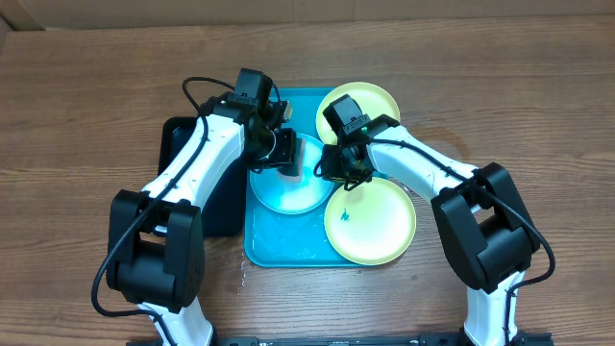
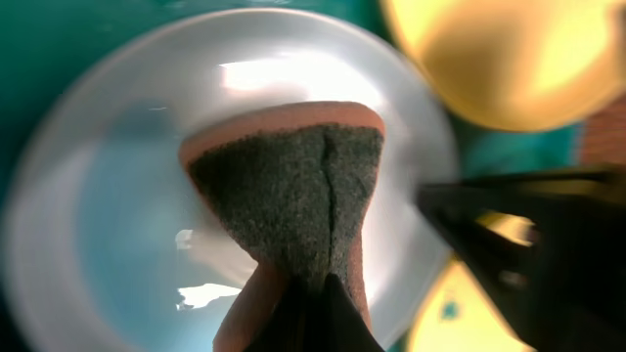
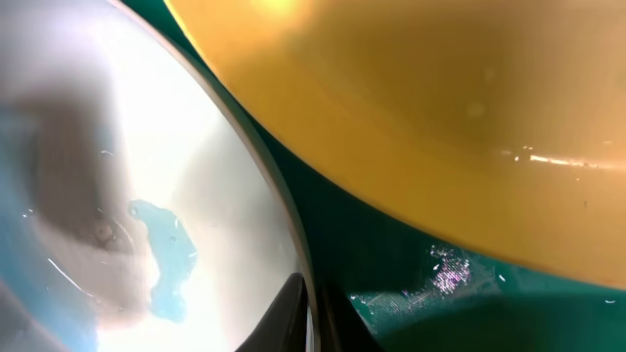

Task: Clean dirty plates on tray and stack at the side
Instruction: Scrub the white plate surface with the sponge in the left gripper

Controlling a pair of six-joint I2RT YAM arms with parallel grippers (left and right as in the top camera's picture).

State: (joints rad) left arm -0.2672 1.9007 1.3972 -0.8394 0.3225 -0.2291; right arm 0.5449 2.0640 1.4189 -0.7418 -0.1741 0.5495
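Observation:
A light blue plate [image 1: 288, 190] lies on the turquoise tray [image 1: 267, 252], wet and shiny. My left gripper [image 1: 285, 157] is shut on a sponge [image 2: 293, 200] with a dark scouring face and orange back, held just above the blue plate [image 2: 117, 225]. My right gripper [image 1: 332, 165] is shut on the blue plate's right rim [image 3: 293, 235]. One yellow-green plate [image 1: 370, 223] with a small dark blue smudge lies at the tray's front right. A second yellow-green plate [image 1: 373, 102] sits at the back right, and shows in the right wrist view [image 3: 440, 127].
A black tray [image 1: 183, 144] lies left of the turquoise tray, under my left arm. Water wets the turquoise tray floor [image 3: 450, 274]. Wooden table [image 1: 86, 106] surrounds everything.

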